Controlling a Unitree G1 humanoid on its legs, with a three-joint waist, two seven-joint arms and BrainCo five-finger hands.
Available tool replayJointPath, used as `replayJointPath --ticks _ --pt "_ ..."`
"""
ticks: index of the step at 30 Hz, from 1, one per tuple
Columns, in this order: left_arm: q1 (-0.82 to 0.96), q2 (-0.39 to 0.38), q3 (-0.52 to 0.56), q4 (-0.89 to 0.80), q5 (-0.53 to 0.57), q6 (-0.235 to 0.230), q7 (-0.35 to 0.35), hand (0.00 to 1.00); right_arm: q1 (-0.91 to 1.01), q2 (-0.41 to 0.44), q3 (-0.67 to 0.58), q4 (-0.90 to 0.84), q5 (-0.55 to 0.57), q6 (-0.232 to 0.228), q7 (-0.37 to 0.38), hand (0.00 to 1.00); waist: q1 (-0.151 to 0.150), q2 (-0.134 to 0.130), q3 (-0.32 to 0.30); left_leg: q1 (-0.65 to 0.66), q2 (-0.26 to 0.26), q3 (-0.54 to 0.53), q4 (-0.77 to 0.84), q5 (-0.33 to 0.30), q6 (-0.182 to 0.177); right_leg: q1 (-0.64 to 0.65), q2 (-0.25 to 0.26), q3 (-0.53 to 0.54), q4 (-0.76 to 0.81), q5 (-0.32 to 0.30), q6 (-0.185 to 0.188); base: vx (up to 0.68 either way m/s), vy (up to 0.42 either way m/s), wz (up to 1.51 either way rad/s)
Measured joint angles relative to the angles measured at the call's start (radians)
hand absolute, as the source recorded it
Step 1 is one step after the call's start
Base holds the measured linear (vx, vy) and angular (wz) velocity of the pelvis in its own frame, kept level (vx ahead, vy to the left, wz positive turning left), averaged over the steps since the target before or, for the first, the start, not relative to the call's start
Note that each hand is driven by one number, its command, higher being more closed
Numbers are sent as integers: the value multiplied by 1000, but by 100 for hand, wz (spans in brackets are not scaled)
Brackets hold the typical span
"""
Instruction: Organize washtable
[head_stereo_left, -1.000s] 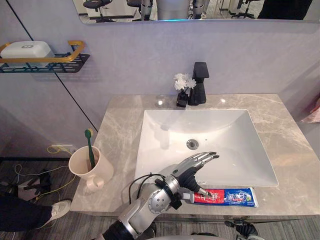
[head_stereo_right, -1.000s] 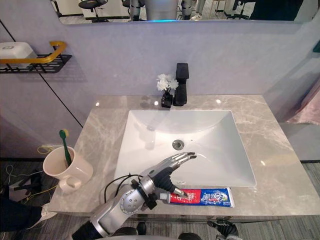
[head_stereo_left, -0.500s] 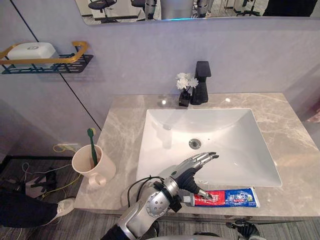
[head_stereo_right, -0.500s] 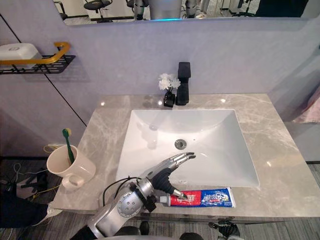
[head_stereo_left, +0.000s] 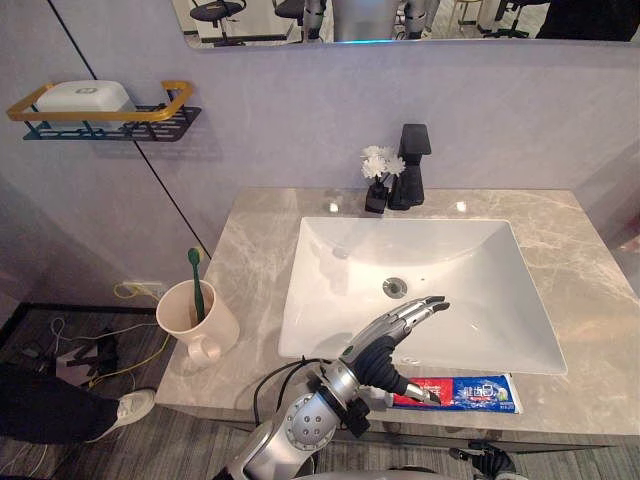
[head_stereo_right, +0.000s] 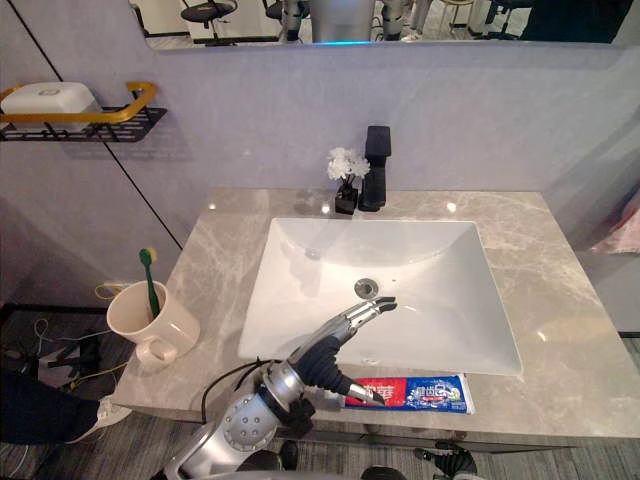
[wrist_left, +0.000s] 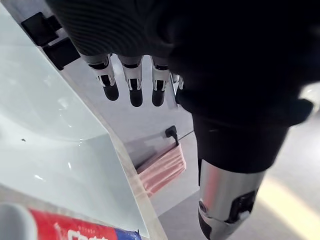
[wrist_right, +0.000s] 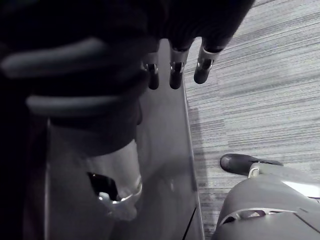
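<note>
The camera has shifted. The left robot hand (head_stereo_left: 385, 345) has risen a little, fingers straight out over the front edge of the sink (head_stereo_left: 420, 260) and thumb tip over the red end of the toothpaste tube (head_stereo_left: 470, 393), which lies flat along the front of the bench (head_stereo_left: 250, 230). With no grasp made, tidying it into the cup (head_stereo_left: 185, 315) beside the toothbrush (head_stereo_left: 196, 285) looks still ahead. The right robot hand (wrist_right: 172, 70) hangs open, holding nothing.

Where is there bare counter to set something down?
Widest bare marble: right of the sink, to the edge of the counter. Also the left strip behind the cup. Crowded: the front strip, with toothpaste and left hand; faucet and flowers behind the sink.
</note>
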Motion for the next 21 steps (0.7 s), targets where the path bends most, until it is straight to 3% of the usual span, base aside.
replayJointPath --ticks 6,21 --pt "37 0 2 0 79 -2 3 0 15 0 1 0 0 -3 3 0 21 -2 -3 -12 0 -13 0 1 -2 -2 1 -13 9 -5 -2 -22 -3 6" --pt "65 0 45 70 189 -21 55 0 25 1 39 -10 0 -3 -8 0 20 -9 -20 3 4 -12 -20 17 -7 -14 1 -12 6 -4 -4 -1 0 0"
